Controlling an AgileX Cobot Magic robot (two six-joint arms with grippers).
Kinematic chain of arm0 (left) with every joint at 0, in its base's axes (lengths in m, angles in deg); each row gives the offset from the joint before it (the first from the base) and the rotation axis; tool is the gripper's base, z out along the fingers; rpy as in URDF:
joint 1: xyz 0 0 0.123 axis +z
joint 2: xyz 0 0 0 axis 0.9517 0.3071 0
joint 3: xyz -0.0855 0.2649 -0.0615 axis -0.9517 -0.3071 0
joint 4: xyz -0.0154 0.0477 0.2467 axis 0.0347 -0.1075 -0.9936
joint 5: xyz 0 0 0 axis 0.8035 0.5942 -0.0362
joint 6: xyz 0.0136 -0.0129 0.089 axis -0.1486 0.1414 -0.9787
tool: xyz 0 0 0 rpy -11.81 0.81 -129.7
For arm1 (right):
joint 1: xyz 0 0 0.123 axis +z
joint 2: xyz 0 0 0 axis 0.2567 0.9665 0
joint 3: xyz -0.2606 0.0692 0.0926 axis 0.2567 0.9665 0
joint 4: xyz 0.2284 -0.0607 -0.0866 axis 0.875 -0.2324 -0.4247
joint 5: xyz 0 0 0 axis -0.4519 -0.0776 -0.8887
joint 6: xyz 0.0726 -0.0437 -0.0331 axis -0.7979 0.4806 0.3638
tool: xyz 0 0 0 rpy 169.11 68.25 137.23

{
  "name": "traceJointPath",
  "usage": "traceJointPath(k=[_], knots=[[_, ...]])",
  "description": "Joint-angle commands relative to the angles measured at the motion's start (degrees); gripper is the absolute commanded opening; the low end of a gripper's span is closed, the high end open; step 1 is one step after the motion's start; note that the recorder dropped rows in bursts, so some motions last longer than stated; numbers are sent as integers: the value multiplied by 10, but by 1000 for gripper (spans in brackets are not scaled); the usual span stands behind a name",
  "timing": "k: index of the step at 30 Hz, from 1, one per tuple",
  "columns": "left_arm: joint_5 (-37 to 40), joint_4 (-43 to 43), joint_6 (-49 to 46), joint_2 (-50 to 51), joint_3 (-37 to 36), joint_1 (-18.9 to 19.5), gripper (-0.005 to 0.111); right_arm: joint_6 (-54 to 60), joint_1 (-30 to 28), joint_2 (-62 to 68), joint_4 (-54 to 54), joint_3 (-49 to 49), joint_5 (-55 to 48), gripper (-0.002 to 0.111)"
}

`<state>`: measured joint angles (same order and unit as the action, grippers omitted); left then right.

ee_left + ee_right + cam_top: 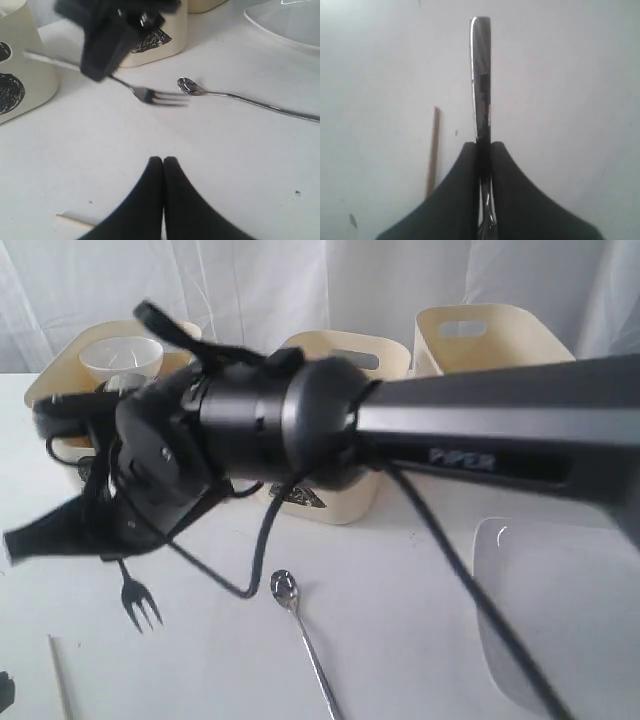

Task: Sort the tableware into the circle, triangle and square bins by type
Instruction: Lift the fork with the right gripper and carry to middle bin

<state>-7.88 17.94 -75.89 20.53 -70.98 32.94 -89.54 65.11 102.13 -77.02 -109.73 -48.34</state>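
Fork (481, 75) within right tool (481, 147)

Along the top of the exterior view stand the left tub (52, 380), holding a small white bowl (120, 358), the middle tub (345, 495) and the right tub (500, 345), all cream. Below them, left of centre, a steel fork (140, 608) is clamped by its handle in the right pincer (484, 146). A steel spoon (287, 590) lies at bottom centre, a wooden chopstick (59, 675) at lower left and a white plate (560, 620) at lower right.

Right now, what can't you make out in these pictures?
- Exterior view: the blurred arm hides any marks on the left bin and right bin.
- Left wrist view: the right end effector is a blur where it grips the fork.
- Exterior view: the bottom edge cuts off the handle of the spoon.
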Motion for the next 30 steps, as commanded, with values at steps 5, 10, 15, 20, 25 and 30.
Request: traceJointPath(k=[5,10,15,20,25,30], knots=[[0,3,0,-3,-2,-2,0,7,-100,-116,-85,0,69,0],[0,3,0,-3,-2,-2,0,23,-169,-126,-106,2,70,0],[0,3,0,-3,-2,-2,0,35,-196,-126,-123,2,92,0],[0,3,0,-3,-2,-2,0,35,-229,-117,-128,2,106,0],[0,3,0,-3,-2,-2,0,35,-258,-90,-133,2,126,0],[0,3,0,-3,-2,-2,0,35,-271,-62,-133,2,154,0]])
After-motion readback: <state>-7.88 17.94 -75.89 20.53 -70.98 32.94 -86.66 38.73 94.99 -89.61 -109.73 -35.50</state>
